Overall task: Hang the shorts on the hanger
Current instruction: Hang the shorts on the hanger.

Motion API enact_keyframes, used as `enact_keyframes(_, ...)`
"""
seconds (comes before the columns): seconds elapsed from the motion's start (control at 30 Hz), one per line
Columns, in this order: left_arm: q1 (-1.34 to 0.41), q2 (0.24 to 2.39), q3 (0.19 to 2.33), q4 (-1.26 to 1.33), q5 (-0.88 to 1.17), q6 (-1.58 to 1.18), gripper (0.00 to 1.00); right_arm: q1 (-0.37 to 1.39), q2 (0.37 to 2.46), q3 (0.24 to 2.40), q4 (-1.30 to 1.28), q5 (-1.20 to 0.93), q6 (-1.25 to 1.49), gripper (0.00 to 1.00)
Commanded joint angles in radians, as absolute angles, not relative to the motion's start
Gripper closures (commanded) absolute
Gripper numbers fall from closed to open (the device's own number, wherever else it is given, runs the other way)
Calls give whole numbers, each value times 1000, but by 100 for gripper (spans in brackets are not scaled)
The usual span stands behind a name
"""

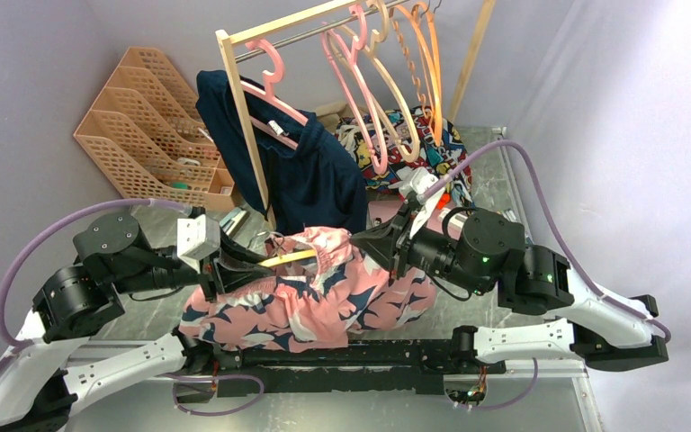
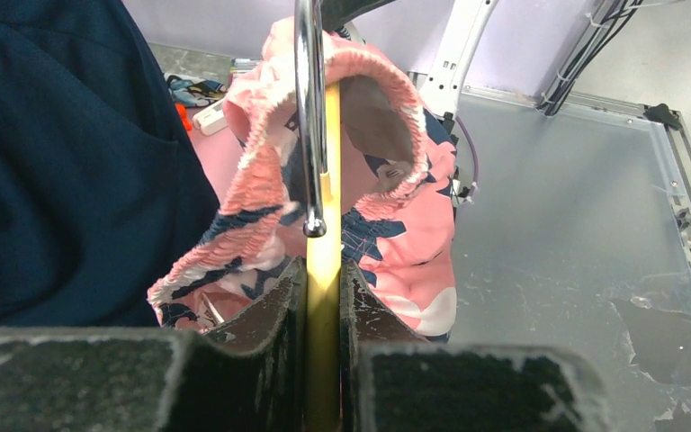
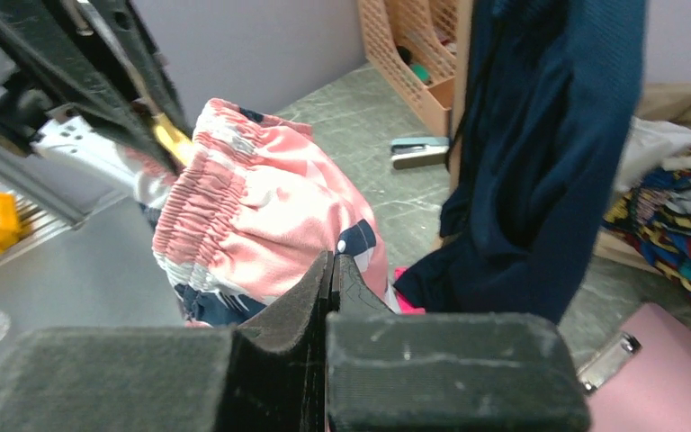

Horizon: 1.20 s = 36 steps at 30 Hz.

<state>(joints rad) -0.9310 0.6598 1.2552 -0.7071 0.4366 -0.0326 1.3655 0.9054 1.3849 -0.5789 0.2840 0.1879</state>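
Shorts (image 1: 324,297) bunched between pincers, waistband over hanger (image 1: 292,257) end. Left pincer (image 2: 324,279) grasps hanger, steadying it. Right pincer (image 3: 331,270) clenched at waistband; we can't confirm cloth caught.

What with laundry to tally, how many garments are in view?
3: the shorts front centre, a navy garment hanging behind them, a multicoloured cloth back right; more may lie hidden.

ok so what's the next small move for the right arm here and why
Probably draw the shorts further along the hanger toward the left gripper. The right gripper looks shut on the fabric, the left clamps the hanger, and only its far end sits inside the waistband.
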Motion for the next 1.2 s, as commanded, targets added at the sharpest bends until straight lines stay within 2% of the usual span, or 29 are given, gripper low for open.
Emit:
enact_keyframes(0.0,-927,644,1286,-635,416,-31,93,1366,893,1396,-641,495,245,100)
enact_keyframes(0.07,-928,637,1289,-631,408,-31,93,1366,888,1409,-681,589,286,100)
enact_keyframes(0.1,-927,635,1290,-628,405,-31,93,1366,887,1414,-685,584,287,96)
enact_keyframes(0.13,-927,630,1292,-626,400,-31,93,1367,887,1420,-682,554,283,72)
enact_keyframes(0.17,-927,628,1295,-626,395,-29,93,1366,887,1431,-679,525,281,57)
enact_keyframes(0.2,-927,626,1298,-626,386,-26,93,1367,884,1440,-675,486,276,47)
enact_keyframes(0.27,-927,619,1303,-624,368,-22,93,1367,881,1458,-670,459,266,39)
enact_keyframes(0.5,-927,553,1302,-597,263,-26,93,1367,805,1451,-647,383,240,38)
enact_keyframes(0.7,-927,500,1312,-577,195,-23,93,1367,764,1388,-659,454,289,38)
enact_keyframes(0.9,-927,473,1308,-551,173,-31,93,1366,755,1292,-530,489,384,37)
enact_keyframes(1.17,-927,481,1315,-532,181,-34,93,1367,801,1276,-388,493,466,34)
